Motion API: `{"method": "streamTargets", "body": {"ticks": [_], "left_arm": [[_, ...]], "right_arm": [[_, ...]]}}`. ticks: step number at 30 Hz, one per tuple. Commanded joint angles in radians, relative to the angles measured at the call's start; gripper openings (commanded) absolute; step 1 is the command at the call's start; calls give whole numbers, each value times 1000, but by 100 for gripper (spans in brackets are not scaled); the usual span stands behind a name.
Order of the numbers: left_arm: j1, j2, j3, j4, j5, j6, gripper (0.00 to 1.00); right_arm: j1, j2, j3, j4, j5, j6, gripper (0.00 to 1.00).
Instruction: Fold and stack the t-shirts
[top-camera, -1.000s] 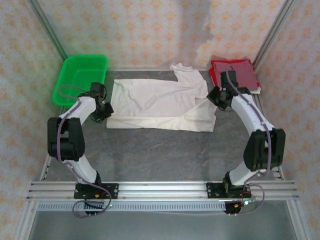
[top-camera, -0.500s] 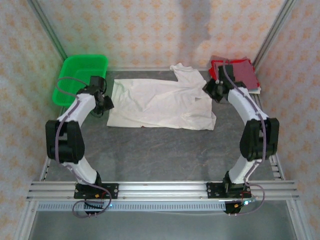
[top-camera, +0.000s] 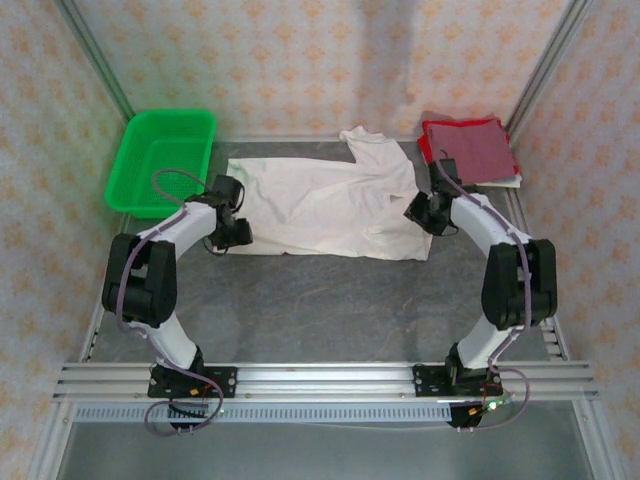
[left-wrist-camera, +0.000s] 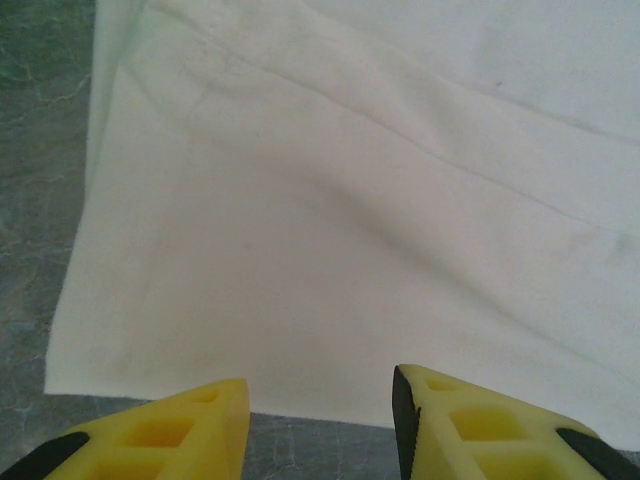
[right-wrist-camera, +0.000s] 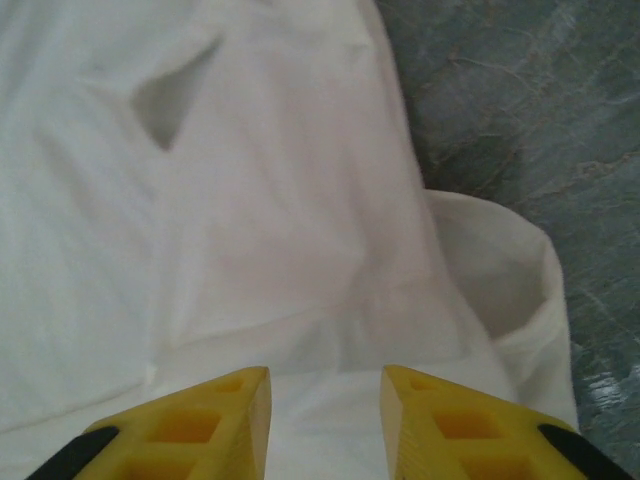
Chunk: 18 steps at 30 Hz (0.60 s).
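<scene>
While the white t-shirt (top-camera: 320, 205) lies spread on the counter (top-camera: 330, 300), the left hand (left-wrist-camera: 318, 390) hovers open at its left hem, the right hand (right-wrist-camera: 325, 378) open over its right side; the folded dark red t-shirt (top-camera: 470, 150) sits beyond its right end.

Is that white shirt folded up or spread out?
Partly folded: the white t-shirt lies long across the table, one layer doubled over another.

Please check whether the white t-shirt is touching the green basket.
Apart: the top view shows bare table between the white t-shirt and the green basket.
</scene>
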<state>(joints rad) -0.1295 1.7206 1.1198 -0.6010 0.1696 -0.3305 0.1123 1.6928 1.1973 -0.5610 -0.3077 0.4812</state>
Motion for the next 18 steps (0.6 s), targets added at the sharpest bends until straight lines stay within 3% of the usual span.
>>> {"method": "streamTargets", "body": {"ticks": [1,7,18], "left_arm": [[-7,19,28,23,9,7,42],[-10,-4,-6,36,-11,7,43],[-12,-4,-9,38,-15,-4,42]], "right_arm": [[-9,39,24,-31,67,-10,36],[-16,101,11,-3,41,-13,36],[-14,97,20,57,17,13,1]]}}
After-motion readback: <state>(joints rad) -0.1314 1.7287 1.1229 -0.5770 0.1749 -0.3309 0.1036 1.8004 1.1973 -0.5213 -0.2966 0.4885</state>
